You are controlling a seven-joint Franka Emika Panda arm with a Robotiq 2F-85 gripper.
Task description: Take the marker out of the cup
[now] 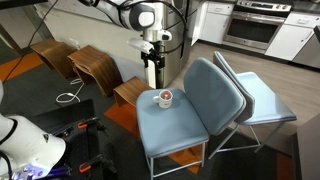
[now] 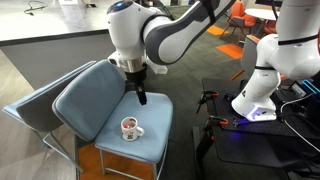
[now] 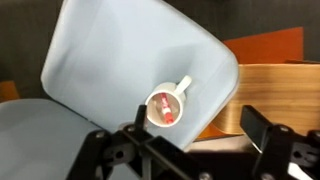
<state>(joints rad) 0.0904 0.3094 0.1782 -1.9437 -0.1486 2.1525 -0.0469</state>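
end effector (image 3: 185, 150) spread wide, empty, hovering above cup (image 3: 155, 108). marker (image 3: 170, 112) inside cup, cup upright on chair seat close to edge. risk: off-centre descent clips rim, tips cup or shoves it off; pinch slips off thin marker.

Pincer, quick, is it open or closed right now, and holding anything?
Pincer: open, holding nothing. The marker is in the cup, untouched.
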